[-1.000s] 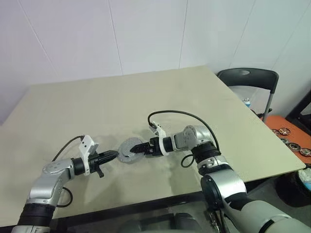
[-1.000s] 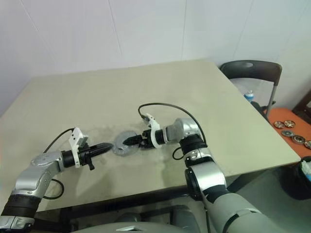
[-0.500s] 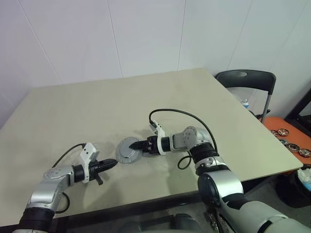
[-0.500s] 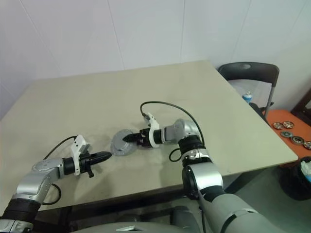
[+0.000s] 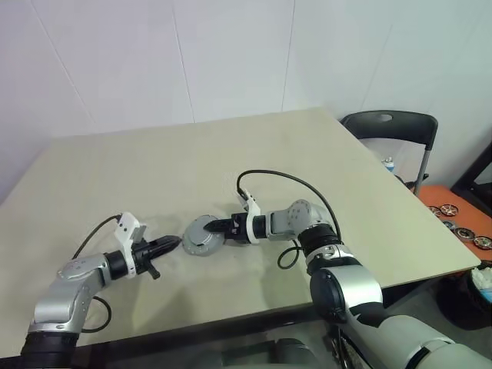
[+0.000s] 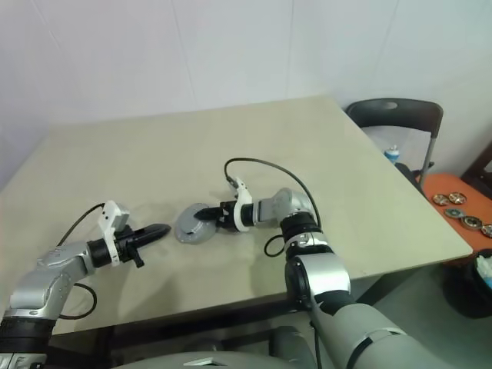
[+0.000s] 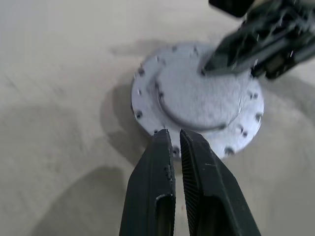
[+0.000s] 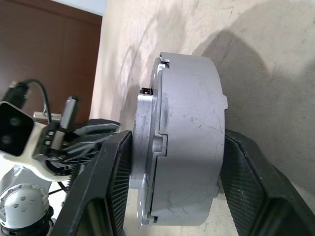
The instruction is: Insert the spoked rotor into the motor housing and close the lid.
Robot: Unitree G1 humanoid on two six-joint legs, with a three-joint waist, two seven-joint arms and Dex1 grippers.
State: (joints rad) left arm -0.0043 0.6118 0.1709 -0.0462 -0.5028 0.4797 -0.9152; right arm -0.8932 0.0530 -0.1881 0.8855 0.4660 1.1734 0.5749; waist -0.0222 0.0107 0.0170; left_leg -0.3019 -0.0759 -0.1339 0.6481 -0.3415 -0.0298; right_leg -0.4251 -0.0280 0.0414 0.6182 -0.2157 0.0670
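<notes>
The left gripper [image 5: 171,245] sits over the near left part of the table [image 5: 154,161], its two black fingers [image 7: 158,162] pressed together with nothing between them, the tips pointing right toward the lid [image 5: 201,235] and stopping just short of its rim. The left wrist view gives what the head views cannot: the lid from above, a silver-grey round cap with a raised centre disc and a flange dotted with small holes, held a little off the tabletop by the right gripper, with the fingertips close to its near edge but whether they touch it cannot be told. To the right of the lid, the right gripper [image 5: 218,226] reaches in from the right, pointing left and slightly down; in the head views its fingers merge with the lid's far right edge and the width of the gap is hard to read. The right wrist view settles this: it shows the lid edge-on as a thick grey drum with a stepped flange, one ribbed black finger [image 8: 106,191] on either side of it, the jaws spread about as wide as the drum and closed against its sides. The same view also shows the left gripper beyond the lid. Farther right, past the table's edge, stands a black chair [image 5: 392,131].
</notes>
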